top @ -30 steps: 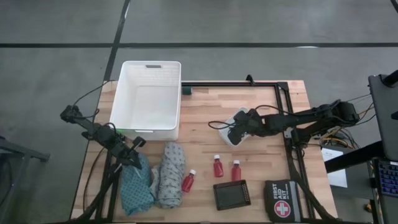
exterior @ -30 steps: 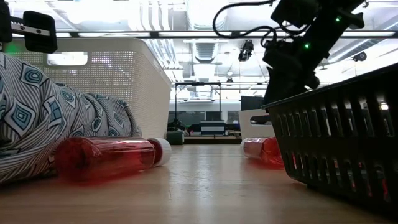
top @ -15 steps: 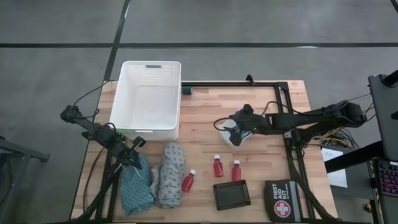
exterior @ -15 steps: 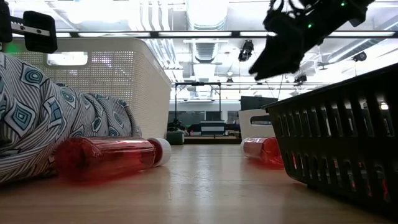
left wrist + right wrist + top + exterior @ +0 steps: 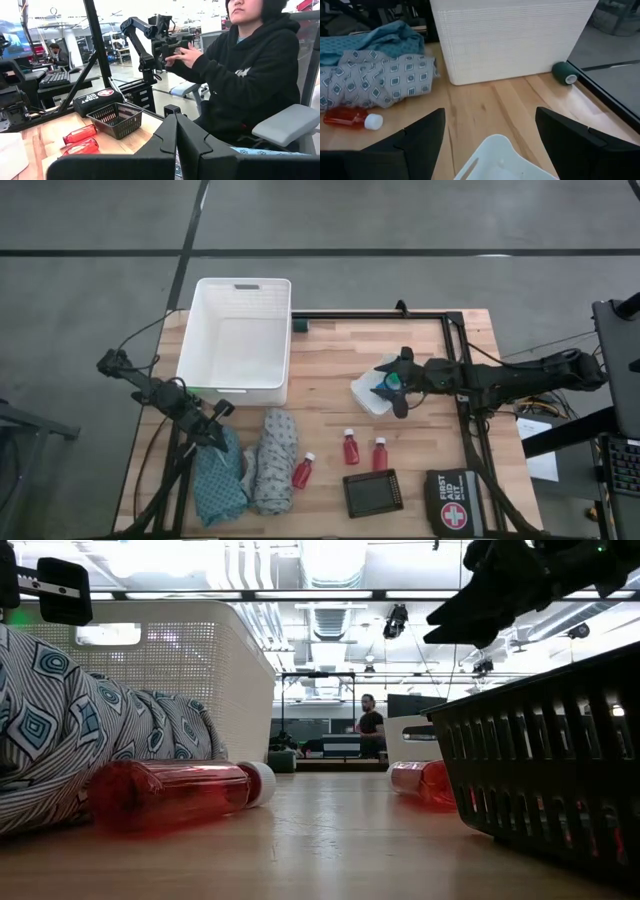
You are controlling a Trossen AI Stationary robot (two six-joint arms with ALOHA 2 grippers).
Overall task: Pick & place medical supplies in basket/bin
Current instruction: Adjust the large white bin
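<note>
Indoors, wooden table [image 5: 330, 370], white basket [image 5: 236, 340], seated person [image 5: 250, 70] behind.

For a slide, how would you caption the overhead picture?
Right claw open above the small white tray; empty white basket, cloths and red bottles waiting.

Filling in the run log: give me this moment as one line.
right gripper: jaws open, above small white tray | left gripper: shut, by teal cloth | basket: empty

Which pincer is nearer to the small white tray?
The right. The right pincer hangs open over the small white tray, at mid-table. The left pincer is shut, far across the table by the teal cloth, near the table's left edge.
</note>
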